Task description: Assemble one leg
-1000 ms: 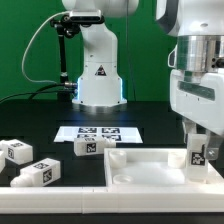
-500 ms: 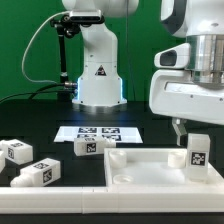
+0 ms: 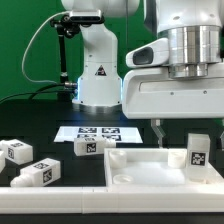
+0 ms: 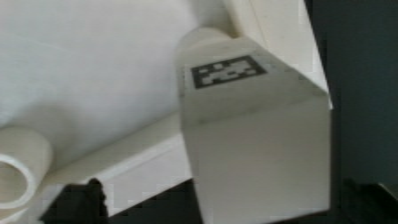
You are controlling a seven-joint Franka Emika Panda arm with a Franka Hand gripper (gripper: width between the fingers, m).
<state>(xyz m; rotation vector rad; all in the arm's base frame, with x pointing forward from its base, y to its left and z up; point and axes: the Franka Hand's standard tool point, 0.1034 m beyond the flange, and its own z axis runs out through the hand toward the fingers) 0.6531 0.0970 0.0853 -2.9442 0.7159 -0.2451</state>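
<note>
The small white oblong leg with its black-and-white tag (image 3: 198, 157) stands upright at the lower right of the exterior view. It is set on end near the right edge of the large flat white rimmed tray (image 3: 140, 172), apparently so it seats where it is to be fixed. The tool (image 3: 177, 128) hangs just above and toward the exterior view's left, fingers spread and gripping nothing; one fingertip (image 3: 157, 132) shows clear of the leg. The arm points straight down, filling the upper right. Three similar white tagged blocks (image 3: 40, 172) lie loose on the black counter (image 3: 35, 125) at lower left.
</note>
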